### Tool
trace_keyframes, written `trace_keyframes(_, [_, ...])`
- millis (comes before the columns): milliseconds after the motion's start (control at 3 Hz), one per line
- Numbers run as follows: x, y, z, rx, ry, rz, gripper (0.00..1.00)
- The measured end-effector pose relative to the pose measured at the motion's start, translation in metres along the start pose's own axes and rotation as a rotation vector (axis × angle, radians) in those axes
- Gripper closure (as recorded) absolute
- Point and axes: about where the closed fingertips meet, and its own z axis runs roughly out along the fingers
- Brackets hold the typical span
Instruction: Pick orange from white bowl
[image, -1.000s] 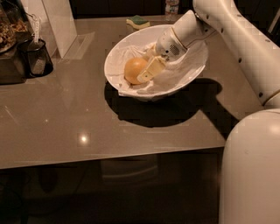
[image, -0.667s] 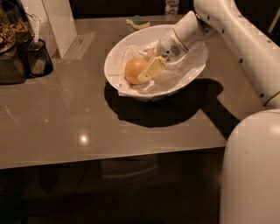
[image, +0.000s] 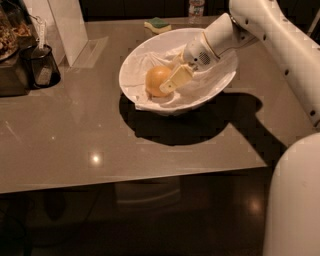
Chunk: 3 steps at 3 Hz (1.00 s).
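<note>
The orange (image: 155, 80) lies in the white bowl (image: 135, 60) on its white cloth lining, left of the bowl's middle. The bowl stands on the grey table toward the back. My gripper (image: 169, 78) reaches down into the bowl from the right and is right against the orange's right side, partly covering it. The white arm runs up and off to the right.
A yellow-and-green sponge (image: 157, 23) lies behind the bowl at the table's far edge, with a bottle (image: 196, 7) beside it. A black cup (image: 42, 65) and a snack tray (image: 10, 45) stand at the left, by a white stand (image: 67, 27). The table's front edge (image: 135, 177) is near.
</note>
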Motion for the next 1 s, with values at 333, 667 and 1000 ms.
trace_keyframes(333, [-0.016,0.010,-0.032,0.066,-0.101,-0.043,1.00])
trace_keyframes(667, [-0.030,0.026,-0.073,0.152,-0.220,-0.097,1.00])
trace_keyframes(1000, [-0.036,0.039,-0.105,0.219,-0.293,-0.136,1.00])
